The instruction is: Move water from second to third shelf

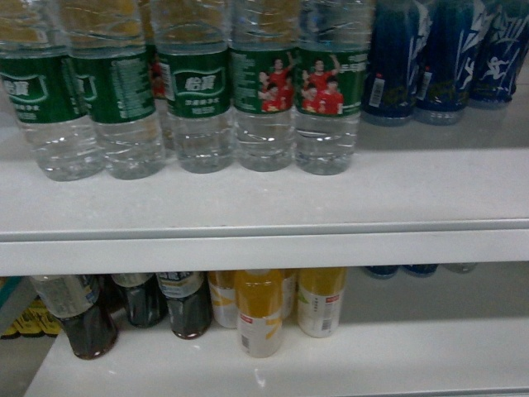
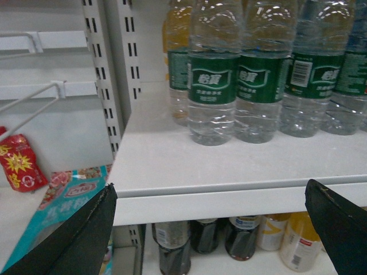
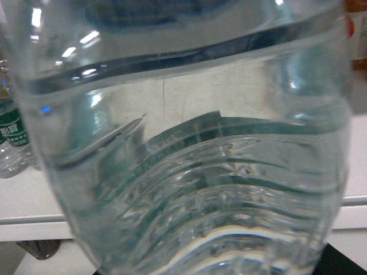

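i judge the carry is under way: my right wrist view is filled by the water (image 3: 183, 149), a clear ribbed bottle, so it looks held, though i can't tell the right fingers' state. next it needs a free spot on the third shelf. the white shelf (image 1: 248, 203) is smooth and flat. left fingers (image 2: 86, 240) are spread, holding nothing.

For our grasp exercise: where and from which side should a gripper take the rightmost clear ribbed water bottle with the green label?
Probably grip the clear ribbed water bottle at its green label, from the open front of the white shelf: it stands upright, with neighbouring bottles close on both sides.
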Tool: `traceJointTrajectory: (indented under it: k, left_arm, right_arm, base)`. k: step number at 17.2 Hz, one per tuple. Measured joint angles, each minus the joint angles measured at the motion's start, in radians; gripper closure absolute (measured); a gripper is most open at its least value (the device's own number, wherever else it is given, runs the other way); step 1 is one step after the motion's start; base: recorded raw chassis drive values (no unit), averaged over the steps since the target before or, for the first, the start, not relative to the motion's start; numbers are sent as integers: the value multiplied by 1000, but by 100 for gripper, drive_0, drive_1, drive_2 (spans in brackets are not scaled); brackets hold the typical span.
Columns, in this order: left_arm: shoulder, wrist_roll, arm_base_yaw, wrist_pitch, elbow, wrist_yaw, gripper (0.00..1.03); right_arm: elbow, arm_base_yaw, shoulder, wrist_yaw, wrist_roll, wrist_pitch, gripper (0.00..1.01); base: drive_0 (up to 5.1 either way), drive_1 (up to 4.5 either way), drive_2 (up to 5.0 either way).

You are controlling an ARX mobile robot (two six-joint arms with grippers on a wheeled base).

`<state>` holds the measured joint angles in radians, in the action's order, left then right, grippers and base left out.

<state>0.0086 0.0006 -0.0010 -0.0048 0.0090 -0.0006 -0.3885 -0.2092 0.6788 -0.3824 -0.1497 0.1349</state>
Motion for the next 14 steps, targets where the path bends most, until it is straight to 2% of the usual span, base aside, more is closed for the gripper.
traceJointTrajectory:
  k: [12,14]
  left_arm:
    - [0,0,0,2,0,0,5]
    - [0,0,0,0,0,-6,5]
  right_arm:
    - [0,0,0,0,0,-3,61]
    - [0,0,0,-6,0,0,61]
  base:
    - [-497,248,248]
    - [0,0,0]
